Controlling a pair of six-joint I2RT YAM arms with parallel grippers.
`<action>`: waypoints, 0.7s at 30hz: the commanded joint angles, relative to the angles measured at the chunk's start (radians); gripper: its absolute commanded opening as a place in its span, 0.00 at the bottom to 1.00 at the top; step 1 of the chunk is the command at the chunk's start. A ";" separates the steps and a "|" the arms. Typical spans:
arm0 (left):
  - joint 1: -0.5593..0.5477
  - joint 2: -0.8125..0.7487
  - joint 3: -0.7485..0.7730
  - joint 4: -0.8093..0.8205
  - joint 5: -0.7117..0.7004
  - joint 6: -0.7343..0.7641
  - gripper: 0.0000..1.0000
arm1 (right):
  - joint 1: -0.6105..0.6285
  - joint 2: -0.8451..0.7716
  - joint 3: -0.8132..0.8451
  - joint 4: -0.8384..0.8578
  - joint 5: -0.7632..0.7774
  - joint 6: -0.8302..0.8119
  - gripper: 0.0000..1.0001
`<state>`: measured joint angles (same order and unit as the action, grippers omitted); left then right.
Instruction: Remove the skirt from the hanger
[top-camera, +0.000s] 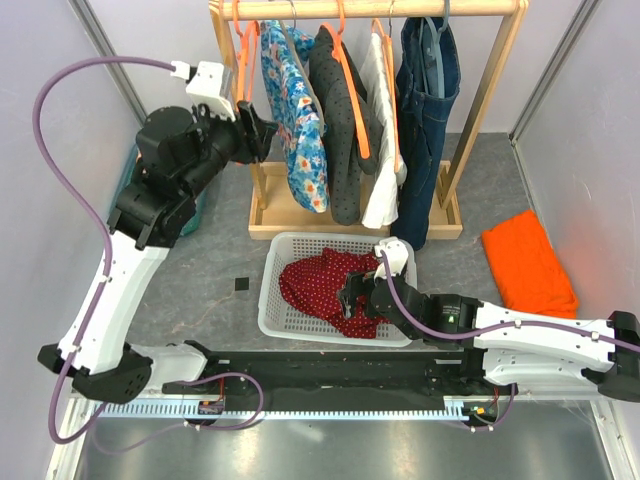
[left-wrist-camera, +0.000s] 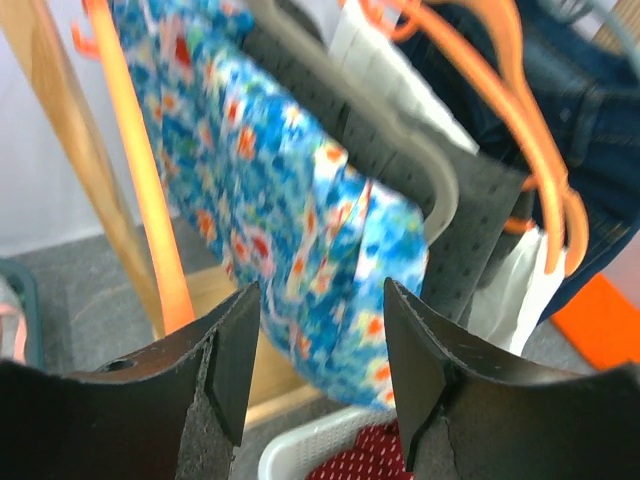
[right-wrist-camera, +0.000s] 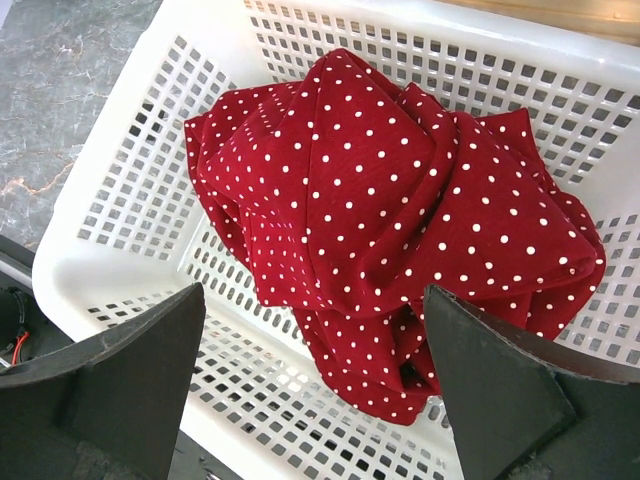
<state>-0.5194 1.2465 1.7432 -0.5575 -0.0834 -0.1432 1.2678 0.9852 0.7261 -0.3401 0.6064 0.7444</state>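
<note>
A red skirt with white dots (top-camera: 325, 285) lies crumpled in a white basket (top-camera: 275, 300), off any hanger; it also fills the right wrist view (right-wrist-camera: 400, 200). My right gripper (top-camera: 352, 295) hovers open just above it (right-wrist-camera: 315, 290), holding nothing. A bare orange hanger (top-camera: 243, 50) hangs at the left end of the wooden rack (top-camera: 380, 8). My left gripper (top-camera: 262, 130) is open and empty beside that hanger (left-wrist-camera: 150, 200), facing a blue floral garment (left-wrist-camera: 290, 190).
On the rack hang the blue floral garment (top-camera: 300, 110), a dark grey dotted one (top-camera: 340, 130), a white one (top-camera: 385, 130) and jeans (top-camera: 428, 100). An orange cloth (top-camera: 528, 262) lies at the right. The red skirt sits under my right fingers.
</note>
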 joint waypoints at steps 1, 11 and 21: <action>-0.001 0.118 0.183 0.028 0.025 -0.067 0.60 | 0.002 -0.013 -0.007 0.003 0.000 0.016 0.96; -0.027 0.353 0.472 0.096 0.045 -0.153 0.65 | 0.002 0.119 0.027 0.105 -0.060 -0.042 0.98; -0.143 0.479 0.573 0.142 -0.090 -0.066 0.63 | 0.008 0.153 0.018 0.135 -0.062 -0.022 0.98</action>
<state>-0.6102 1.6936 2.2799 -0.4721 -0.0807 -0.2523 1.2682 1.1519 0.7246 -0.2428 0.5457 0.7136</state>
